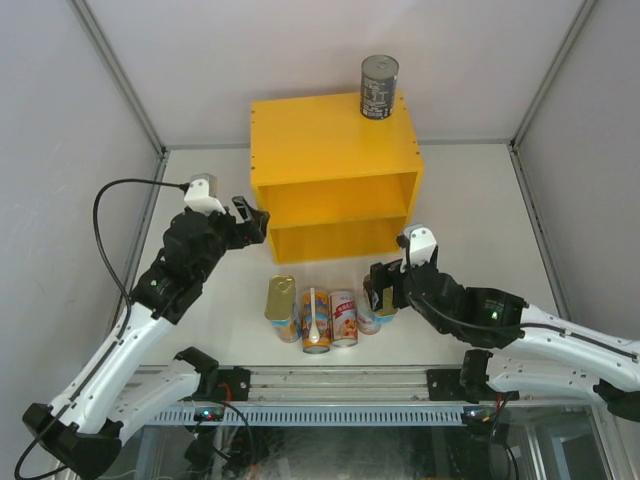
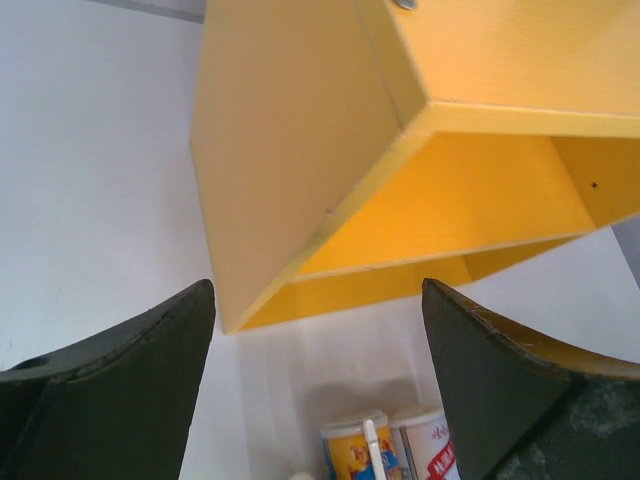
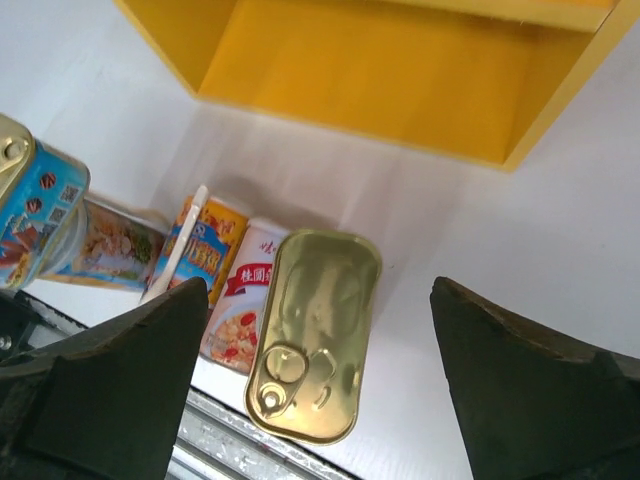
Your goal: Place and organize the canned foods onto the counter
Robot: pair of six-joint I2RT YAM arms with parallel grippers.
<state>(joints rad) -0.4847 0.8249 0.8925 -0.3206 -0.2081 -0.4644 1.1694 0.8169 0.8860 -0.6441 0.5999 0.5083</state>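
Right pincer (image 3: 320, 288): jaws wide apart, nothing held, still short of the gold-lidded tin (image 3: 315, 335) on the near bench (image 1: 480, 200). Centre yourself across its short width before closing.
Left pincer (image 2: 318, 285): open, empty, left of the counter (image 1: 330, 150).
Dark grey can (image 1: 379, 88): on the counter top, far right.

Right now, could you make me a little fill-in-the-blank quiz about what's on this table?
1. The dark can stands on ___ of the yellow shelf.
2. A white ___ lies on one orange-blue can.
3. The left claw and right claw are both ___.
Missing words: top; spoon; open.
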